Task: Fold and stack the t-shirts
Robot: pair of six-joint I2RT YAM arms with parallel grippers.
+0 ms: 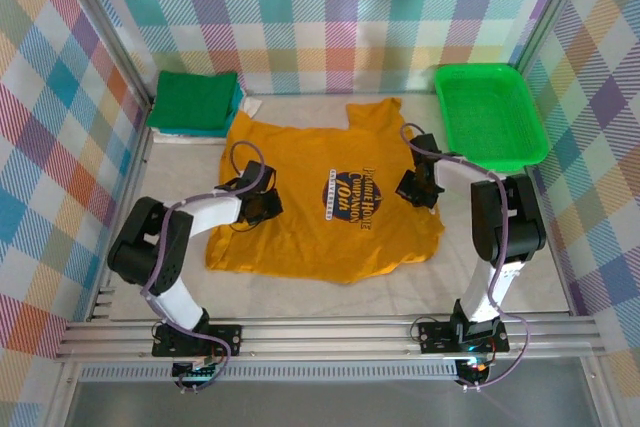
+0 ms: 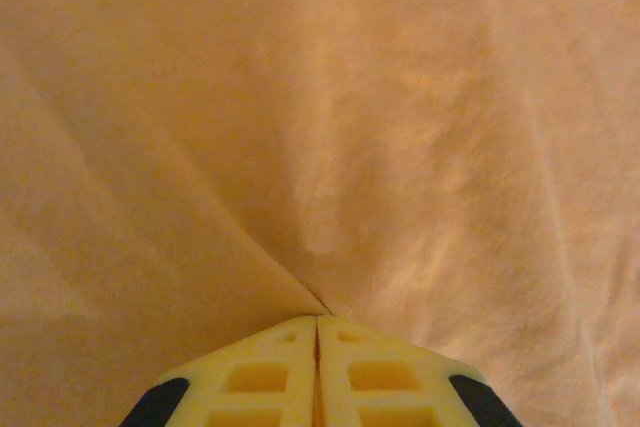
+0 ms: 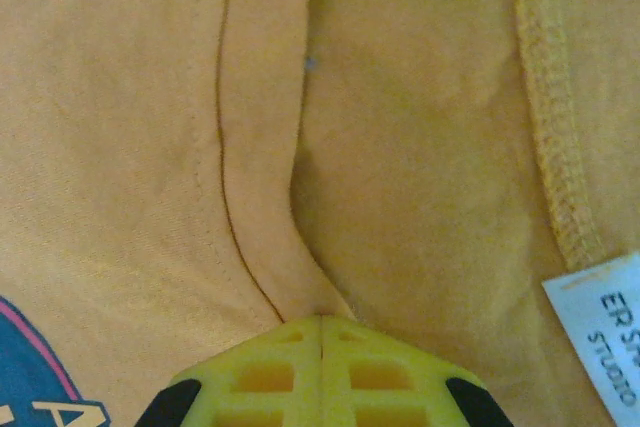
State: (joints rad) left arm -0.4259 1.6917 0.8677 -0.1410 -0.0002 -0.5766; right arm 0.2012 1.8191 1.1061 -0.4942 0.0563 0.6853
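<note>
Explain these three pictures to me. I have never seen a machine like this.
Two robot arms are bolted to the near edge of a table. The overhead picture looks down from behind them; the two close-ups come from wrist cameras. A mustard-yellow cloth t-shirt with a dark-blue logo lies spread out. The left gripper and right gripper, both shut, each pinch a fold of it. At the back lie a folded dark-green t-shirt and a bright green plastic tray.

One yellow t-shirt [image 1: 300, 237], one pile of folded t-shirts [image 1: 195, 99] with three colours showing, green, teal and white, one bright green tray [image 1: 490, 117], two robot arms, left arm [image 1: 160, 247], right arm [image 1: 505, 222].
</note>
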